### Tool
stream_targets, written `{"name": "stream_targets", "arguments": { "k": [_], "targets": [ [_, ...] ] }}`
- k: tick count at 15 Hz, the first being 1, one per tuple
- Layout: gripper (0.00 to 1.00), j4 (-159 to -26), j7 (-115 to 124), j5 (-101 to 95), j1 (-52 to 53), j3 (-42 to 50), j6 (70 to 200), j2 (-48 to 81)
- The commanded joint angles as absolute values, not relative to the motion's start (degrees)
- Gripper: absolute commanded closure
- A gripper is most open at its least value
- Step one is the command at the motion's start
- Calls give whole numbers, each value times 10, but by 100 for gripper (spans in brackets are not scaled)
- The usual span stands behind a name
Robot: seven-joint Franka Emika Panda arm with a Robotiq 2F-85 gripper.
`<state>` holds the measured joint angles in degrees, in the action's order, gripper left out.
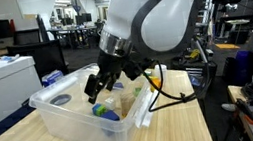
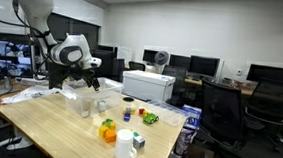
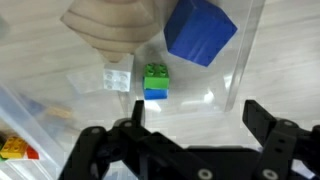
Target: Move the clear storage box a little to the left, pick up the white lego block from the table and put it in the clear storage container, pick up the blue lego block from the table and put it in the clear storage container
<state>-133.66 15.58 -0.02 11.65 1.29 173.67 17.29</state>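
Observation:
The clear storage box (image 1: 73,117) stands on the wooden table and also shows in an exterior view (image 2: 87,105). My gripper (image 1: 103,82) hangs open and empty just above the box's inside; it also shows in an exterior view (image 2: 85,84). In the wrist view the open jaws (image 3: 195,122) look down onto the box floor. There lie a white lego block (image 3: 117,78), a green-on-blue lego block (image 3: 155,81), a large blue block (image 3: 200,30) and a beige cone-shaped object (image 3: 108,25). A yellow and red piece shows through the box wall.
On the table beyond the box are an orange and yellow toy (image 2: 108,132), a white cup (image 2: 125,145), small coloured blocks (image 2: 150,118) and a white lidded box (image 2: 148,86). A yellow and red piece (image 3: 14,149) lies outside the box. Office chairs and desks surround the table.

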Motion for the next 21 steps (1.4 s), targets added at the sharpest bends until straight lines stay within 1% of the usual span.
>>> {"name": "stream_targets", "arguments": {
  "k": [1, 4, 8, 15, 21],
  "targets": [
    [0, -1377, 145, 46, 82, -13, 1721, 80],
    [0, -1384, 139, 91, 57, -25, 1717, 21],
    [0, -1382, 124, 159, 34, 7, 1720, -18],
    [0, -1352, 134, 183, -22, 78, 1720, 53],
    [0, -1352, 150, 163, -39, 72, 1725, 128]
  ]
}}
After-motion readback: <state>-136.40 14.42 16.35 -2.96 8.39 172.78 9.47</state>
